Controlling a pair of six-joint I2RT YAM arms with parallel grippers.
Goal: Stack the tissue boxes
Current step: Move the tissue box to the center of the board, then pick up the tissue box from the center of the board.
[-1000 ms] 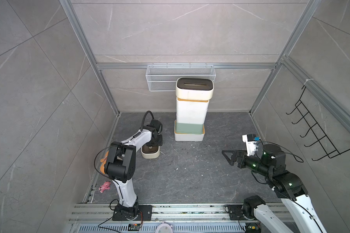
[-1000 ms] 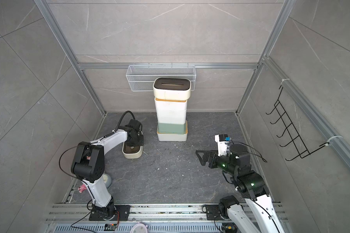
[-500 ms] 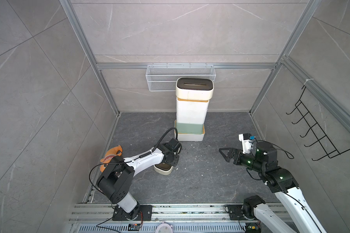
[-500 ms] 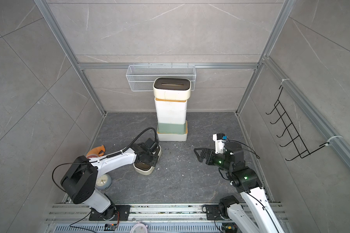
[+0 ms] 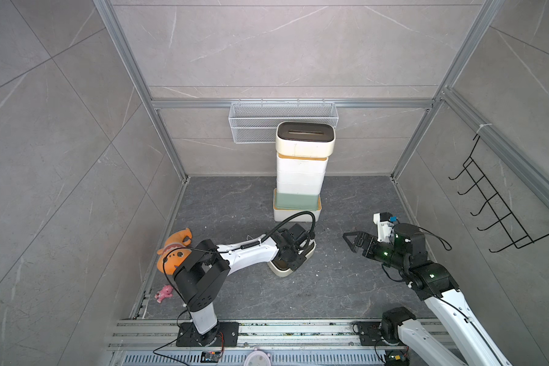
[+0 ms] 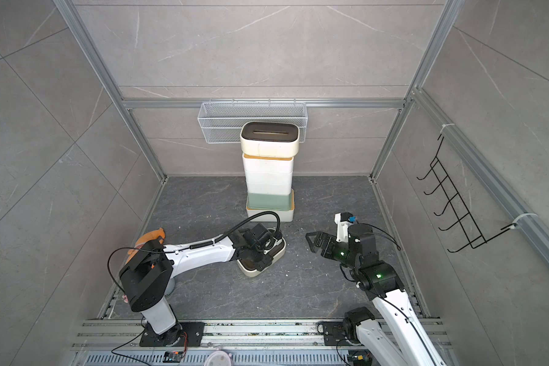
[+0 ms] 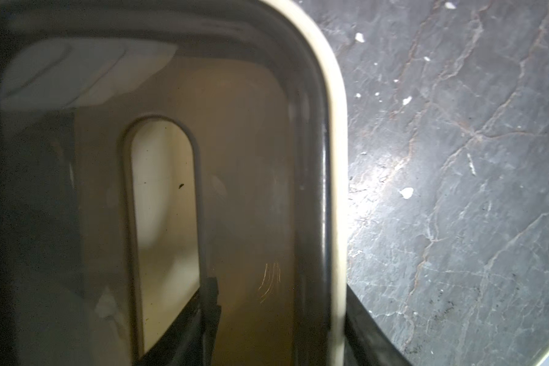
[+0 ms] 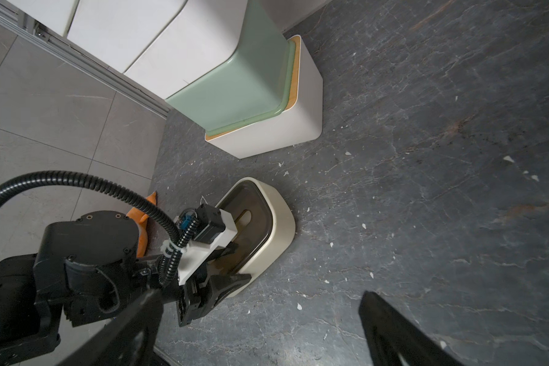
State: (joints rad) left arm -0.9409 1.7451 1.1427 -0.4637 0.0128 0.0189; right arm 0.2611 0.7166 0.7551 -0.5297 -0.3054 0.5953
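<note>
Nearest are the two arms on their rail, and two toys by the left wall: a small pink toy (image 5: 164,293) and, a little farther in, an orange toy (image 5: 175,253).

Next comes the one loose box (image 8: 276,221), low on the dark floor (image 5: 235,206), in front of the stack's foot and not touching it. It is cream with rounded corners and a smoky dark brown lid cut by a long, round-ended slot, and it lies at a slant to the walls. The left gripper (image 8: 233,264) pinches it. One finger goes down through the slot and the other sits outside the cream side wall, so lid and wall are clamped between them (whether the box rests on the floor or is raised a hair I cannot tell). Through the slot the left wrist view shows only a pale inner wall and the finger reaching in. The right gripper (image 5: 351,242) hangs to the right of that box, apart from it, jaws spread wide.

Farther back, near the rear wall, stands one stack (image 5: 300,171). Its bottom box (image 5: 295,217) is white with a bamboo lid. On it sits a single green box (image 5: 295,201), then plain white boxes (their seams are too faint for a sure count), the uppermost showing a bamboo edge. The top box (image 5: 305,147) is a second cream one with a dark slotted lid. Behind it one wire basket (image 5: 254,126) hangs on the wall, and one black rack of hooks (image 5: 495,202) hangs on the right wall.
</note>
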